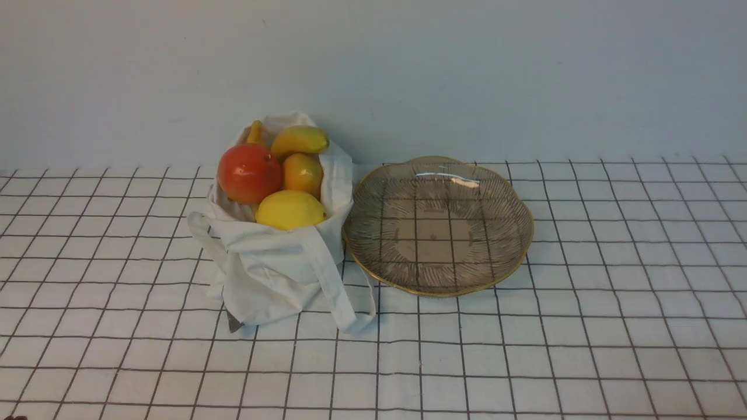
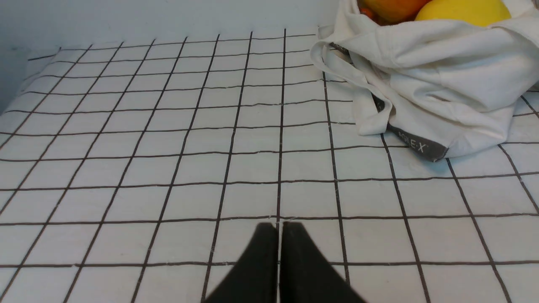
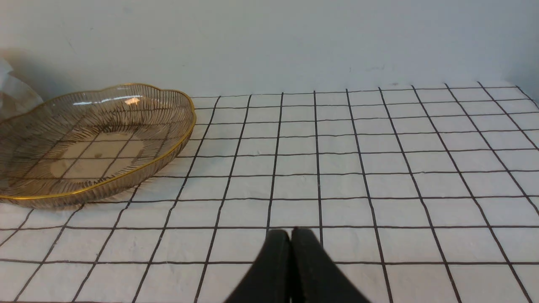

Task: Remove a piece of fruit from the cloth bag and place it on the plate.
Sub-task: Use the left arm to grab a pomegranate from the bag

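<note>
The left gripper (image 2: pixel 279 225) and the right gripper (image 3: pixel 292 231) each have their 2 fingers together, with nothing between them. Both point over bare grid near the bench's front edge, well apart from the fruit; this looks like a ready pose, keeping the reach to the bag unobstructed.

The cloth bag (image 1: pixel 280 251) slouches toward the back edge of the bench (image 1: pixel 583 361), left of centre, its mouth gaping up and forward, probably so a gripper can enter from above. The plate (image 1: pixel 433 233) lies just beside it on the right, which should make for a short carry.

In the bag's mouth 5 fruits show: the red fruit (image 1: pixel 250 174) on the left side, a lemon (image 1: pixel 290 210) at the front, an orange-yellow fruit (image 1: pixel 303 174) behind that, and 2 yellow, banana-like ones (image 1: pixel 300 141) (image 1: pixel 255 133) at the back. The bag's folds and the neighbours seem to prop the red fruit. The plate holds 0 fruits.
</note>
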